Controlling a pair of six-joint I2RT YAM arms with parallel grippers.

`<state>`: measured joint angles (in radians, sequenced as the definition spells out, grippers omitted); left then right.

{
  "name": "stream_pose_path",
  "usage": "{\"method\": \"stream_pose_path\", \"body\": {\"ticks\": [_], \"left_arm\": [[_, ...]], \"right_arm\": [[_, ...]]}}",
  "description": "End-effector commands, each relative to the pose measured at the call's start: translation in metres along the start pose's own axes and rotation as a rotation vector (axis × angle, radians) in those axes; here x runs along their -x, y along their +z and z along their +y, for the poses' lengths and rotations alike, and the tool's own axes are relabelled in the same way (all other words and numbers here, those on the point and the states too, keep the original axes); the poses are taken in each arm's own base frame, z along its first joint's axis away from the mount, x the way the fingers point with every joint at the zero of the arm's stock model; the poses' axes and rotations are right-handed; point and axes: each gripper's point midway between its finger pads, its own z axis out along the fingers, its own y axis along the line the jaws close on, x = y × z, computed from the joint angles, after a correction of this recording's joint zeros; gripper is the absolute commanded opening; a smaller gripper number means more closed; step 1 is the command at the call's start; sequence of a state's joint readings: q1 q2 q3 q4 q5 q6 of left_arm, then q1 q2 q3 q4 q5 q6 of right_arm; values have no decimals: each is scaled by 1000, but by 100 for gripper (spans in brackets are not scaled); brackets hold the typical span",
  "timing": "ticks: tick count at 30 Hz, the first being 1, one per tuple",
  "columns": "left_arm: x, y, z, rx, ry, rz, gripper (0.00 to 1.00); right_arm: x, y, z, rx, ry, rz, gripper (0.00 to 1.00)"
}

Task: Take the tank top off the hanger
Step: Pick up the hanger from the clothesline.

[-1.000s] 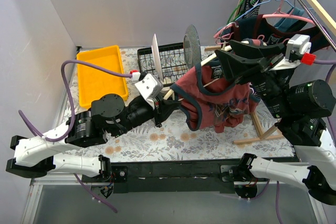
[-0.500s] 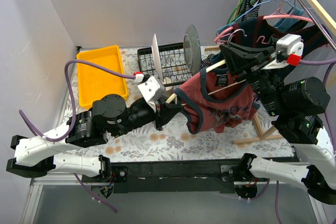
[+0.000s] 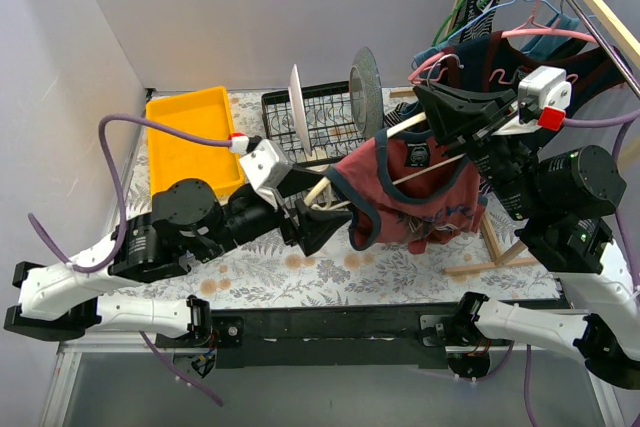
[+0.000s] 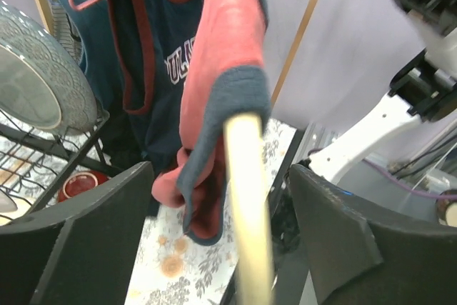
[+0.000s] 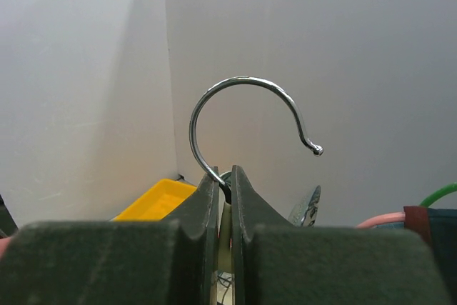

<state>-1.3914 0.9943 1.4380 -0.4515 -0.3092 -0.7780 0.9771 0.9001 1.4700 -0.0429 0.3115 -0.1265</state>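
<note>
We see the left gripper [image 4: 221, 201], shut a second ago, now spread around the wooden tip of the hanger [image 4: 248, 198], while the right gripper [image 5: 223, 183] has clamped on its hook neck. The red, navy-trimmed tank top [image 3: 412, 197] hangs bunched on it above the table [image 3: 260, 282].

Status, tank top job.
Right hand shut on metal hook of wooden hanger. Left hand open around hanger's end. Red tank top not yet off. Navy tank top close behind.

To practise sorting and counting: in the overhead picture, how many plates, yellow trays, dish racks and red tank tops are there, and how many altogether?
Plates: 2
Yellow tray: 1
Dish rack: 1
Red tank top: 1
Total: 5
</note>
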Motion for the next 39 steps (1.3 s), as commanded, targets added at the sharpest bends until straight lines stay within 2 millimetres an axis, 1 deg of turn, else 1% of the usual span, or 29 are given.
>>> {"method": "stream_pose_path", "body": {"ticks": [1, 3, 4, 5, 6, 7, 9, 11, 14, 18, 19, 20, 21, 23, 24, 26, 27, 29, 30, 31, 32, 34, 38, 39], "left_arm": [[32, -21, 5, 1, -34, -103, 81], [34, -28, 6, -3, -45, -120, 83], [34, -34, 8, -9, -52, -142, 84], [30, -35, 8, -14, -51, -147, 84], [27, -35, 8, -17, -44, -149, 84], [18, -34, 8, -21, -41, -145, 84], [15, -38, 9, -28, -42, -148, 84], [6, -36, 9, -28, -35, -132, 84], [-1, -33, 16, 16, -28, -108, 84], [-12, -25, 19, 41, -29, -87, 86], [-13, -23, 17, 33, -31, -87, 86], [-15, -22, 16, 27, -30, -88, 86], [-21, -20, 14, 17, -27, -79, 85], [-20, -19, 12, 3, -27, -97, 85], [-25, -17, 10, -6, -25, -92, 85], [-22, -17, 10, -11, -24, -119, 83], [-21, -17, 11, -7, -20, -127, 82], [-19, -14, 14, 13, -17, -144, 79], [-19, -13, 14, 18, -12, -146, 78], [-12, -14, 10, -3, -12, -162, 76], [-12, -11, 7, -19, -8, -161, 73], [-6, -10, 0, -52, -1, -179, 72], [-10, 4, 5, -5, 32, -169, 72], [-16, 11, 5, 0, 42, -155, 72]], "right_arm": [[66, 1, 5, 34, 116, -213, 1], [76, 1, 2, 24, 128, -247, 1], [77, 2, 2, 20, 129, -254, 1], [85, 1, 0, 10, 143, -284, 1], [87, 1, -1, 6, 150, -295, 1], [88, 2, -2, 3, 154, -304, 1], [94, 3, -3, -3, 169, -324, 1], [96, 5, -1, 3, 176, -328, 1], [97, 6, 1, 15, 192, -332, 1], [102, 3, 2, 21, 203, -353, 1], [105, 2, 1, 22, 229, -364, 1], [104, 2, 2, 22, 234, -364, 1], [106, 1, 1, 24, 239, -368, 1], [107, 0, 3, 33, 248, -373, 1], [109, -1, 3, 35, 253, -376, 1], [111, -4, 2, 38, 261, -382, 1], [108, -4, 3, 39, 263, -378, 1], [111, -8, 1, 37, 271, -391, 1], [109, -9, 1, 35, 273, -388, 1], [110, -11, 1, 37, 276, -391, 1], [109, -11, -1, 29, 278, -392, 1], [107, -12, -1, 24, 283, -390, 1], [107, -13, 1, 37, 302, -395, 1], [107, -13, 1, 38, 305, -395, 1]]}}
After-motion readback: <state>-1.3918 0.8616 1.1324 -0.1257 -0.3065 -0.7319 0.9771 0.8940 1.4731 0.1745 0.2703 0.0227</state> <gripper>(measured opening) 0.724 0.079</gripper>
